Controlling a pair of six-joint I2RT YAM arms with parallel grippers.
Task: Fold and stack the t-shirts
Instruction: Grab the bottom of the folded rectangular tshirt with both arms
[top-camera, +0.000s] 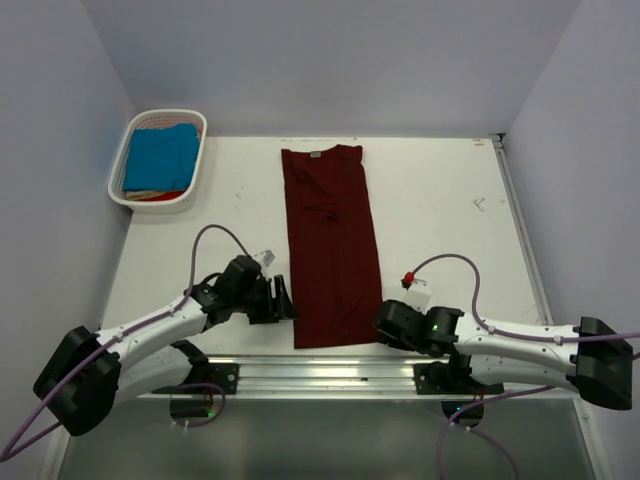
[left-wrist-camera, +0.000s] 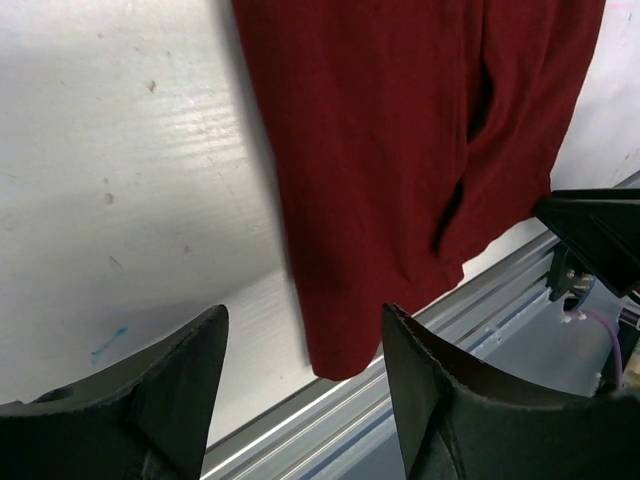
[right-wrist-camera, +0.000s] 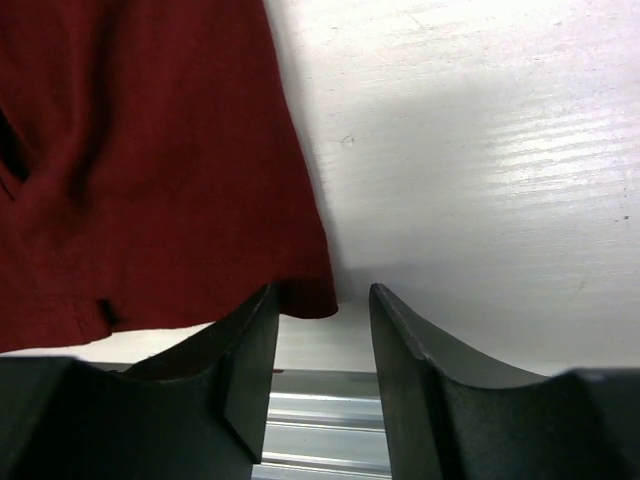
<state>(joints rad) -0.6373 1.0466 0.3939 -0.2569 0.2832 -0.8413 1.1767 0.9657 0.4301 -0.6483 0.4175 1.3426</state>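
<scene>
Parted fingers flank the maroon t-shirt at near corners.

The maroon t-shirt is a plain dark wine red, with no print. The turquoise t-shirt is a plain bright blue-green, with cream and red cloth showing under it. The basket is white and slatted. The surface is white, flecked with small dark scuffs. The cables are pale purple.

Maroon t-shirt hem corner, parted end effector, white table
</scene>
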